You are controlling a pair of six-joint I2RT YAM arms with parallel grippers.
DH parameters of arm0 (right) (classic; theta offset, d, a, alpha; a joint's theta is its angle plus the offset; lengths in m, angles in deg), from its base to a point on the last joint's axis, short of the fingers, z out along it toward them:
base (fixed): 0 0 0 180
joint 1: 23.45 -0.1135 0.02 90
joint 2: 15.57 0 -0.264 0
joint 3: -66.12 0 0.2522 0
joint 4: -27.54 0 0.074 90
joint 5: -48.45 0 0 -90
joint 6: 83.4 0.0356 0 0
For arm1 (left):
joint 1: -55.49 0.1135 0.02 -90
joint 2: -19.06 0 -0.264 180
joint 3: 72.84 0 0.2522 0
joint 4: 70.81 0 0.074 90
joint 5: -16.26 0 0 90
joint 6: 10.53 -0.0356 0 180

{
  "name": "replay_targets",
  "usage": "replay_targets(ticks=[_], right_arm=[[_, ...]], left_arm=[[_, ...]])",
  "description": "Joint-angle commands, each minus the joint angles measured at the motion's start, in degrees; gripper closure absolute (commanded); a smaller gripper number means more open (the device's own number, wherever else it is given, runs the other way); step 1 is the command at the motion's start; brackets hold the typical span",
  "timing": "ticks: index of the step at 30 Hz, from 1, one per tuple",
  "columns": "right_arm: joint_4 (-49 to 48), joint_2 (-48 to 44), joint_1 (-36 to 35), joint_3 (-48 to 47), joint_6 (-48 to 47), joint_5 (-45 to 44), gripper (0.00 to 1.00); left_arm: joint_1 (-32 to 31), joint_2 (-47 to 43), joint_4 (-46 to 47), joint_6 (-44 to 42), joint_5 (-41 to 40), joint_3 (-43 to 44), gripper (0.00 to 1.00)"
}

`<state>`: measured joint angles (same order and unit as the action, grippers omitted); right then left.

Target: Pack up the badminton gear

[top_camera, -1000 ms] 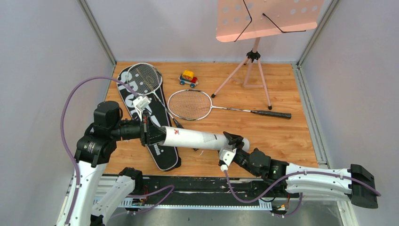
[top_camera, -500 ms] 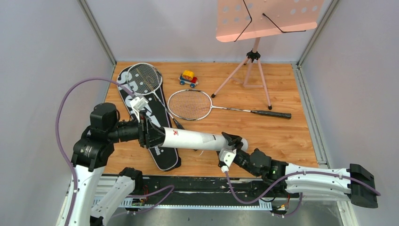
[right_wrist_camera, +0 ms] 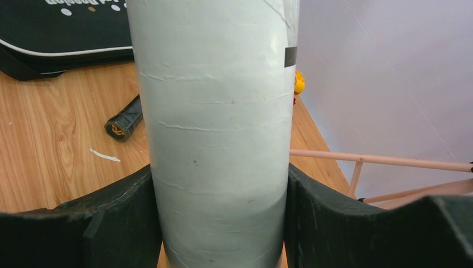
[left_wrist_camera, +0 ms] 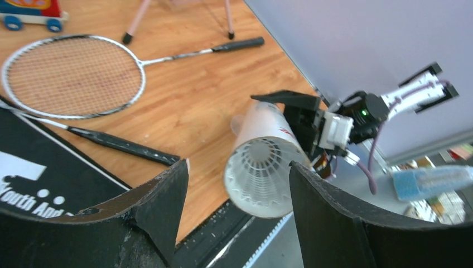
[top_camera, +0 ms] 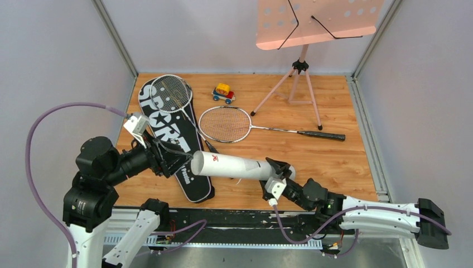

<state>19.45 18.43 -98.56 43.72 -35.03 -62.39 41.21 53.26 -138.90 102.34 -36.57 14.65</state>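
Left end effector (top_camera: 179, 162) has drawn back from the mouth of the white tube (top_camera: 231, 166) in the top external view. Half a second ago it was pressed up against that open end; now it sits off to the left over the black bag (top_camera: 162, 125), fingers apart and holding nothing. The right end effector (top_camera: 277, 170) is still clamped on the tube's far end and holds it slanted above the counter (top_camera: 334, 156). One racket (top_camera: 170, 92) lies on the bag and the other racket (top_camera: 226, 124) lies beside it.

From the left wrist, the left end effector frames the tube's mouth (left_wrist_camera: 262, 178) with a gap on either side. A white ribbed skirt, which I take for a shuttlecock (left_wrist_camera: 261, 170), sits just inside. How many lie behind it cannot be told.

From the right wrist, both pads (right_wrist_camera: 111, 223) press the tube (right_wrist_camera: 217, 128) from either side.

My reading is that loading this shuttlecock is finished and the left arm is free. The tube and rackets are not yet in the bag.
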Motion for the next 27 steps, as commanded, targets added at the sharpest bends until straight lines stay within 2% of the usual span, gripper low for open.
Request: replay_targets(ticks=[1, 6, 12, 16, 18, 21, 24, 27], right_arm=[[-2.9, -4.1, -0.4, -0.5, 2.5, -0.5, 0.81], [-0.9, -10.7, -0.4, -1.2, 6.6, -2.8, 0.81], [3.8, -17.8, -0.4, -2.6, 10.2, -3.6, 0.81], [5.8, -19.4, -0.4, -3.7, 14.0, -3.8, 0.81], [6.3, -19.6, -0.4, -4.0, 15.3, -3.6, 0.81], [7.9, -19.5, -0.4, -4.8, 17.0, -3.3, 0.81], [11.9, -20.2, -0.4, -6.8, 19.6, -3.6, 0.80], [15.5, -21.6, -0.4, -9.1, 23.5, -4.1, 0.80]], left_arm=[[-0.2, 0.3, 3.1, 2.9, -9.5, 2.7, 0.26], [-0.2, 1.9, 7.6, 1.4, -20.7, 0.5, 0.27], [-0.2, 8.1, 17.0, 1.6, -33.7, -6.5, 0.30], [-0.1, 15.8, 24.0, 3.4, -38.4, -11.1, 0.32], [-0.1, 20.6, 27.7, 3.0, -38.2, -13.0, 0.32], [0.1, 27.5, 29.8, 5.1, -42.2, -14.2, 0.32], [0.4, 31.2, 31.4, 7.1, -45.7, -15.5, 0.32], [0.7, 31.1, 33.3, 7.9, -49.0, -17.3, 0.31]])
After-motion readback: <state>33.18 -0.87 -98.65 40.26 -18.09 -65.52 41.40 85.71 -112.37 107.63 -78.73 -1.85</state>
